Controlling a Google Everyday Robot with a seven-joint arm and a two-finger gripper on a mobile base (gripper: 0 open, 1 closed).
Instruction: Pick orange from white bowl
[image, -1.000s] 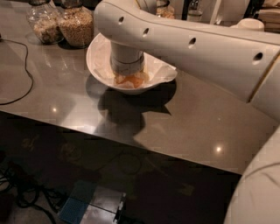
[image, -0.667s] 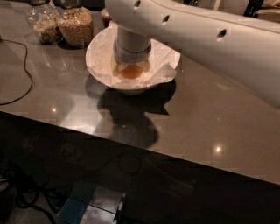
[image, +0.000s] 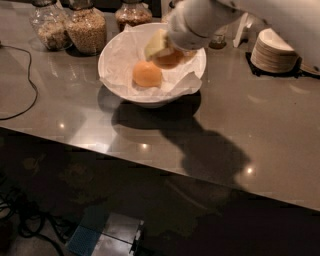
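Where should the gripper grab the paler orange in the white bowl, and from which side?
Probably across the middle of the orange, from straight above: it is round, and the white bowl has flaring walls blocking a sideways approach. The gripper is over the bowl's far side, beside the smaller fruit.

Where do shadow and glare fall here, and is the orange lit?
Camera view: dark shadow crosses the table in front of the white bowl; small glare spots dot the table; the orange is well lit, beside the end effector over the bowl's far side.
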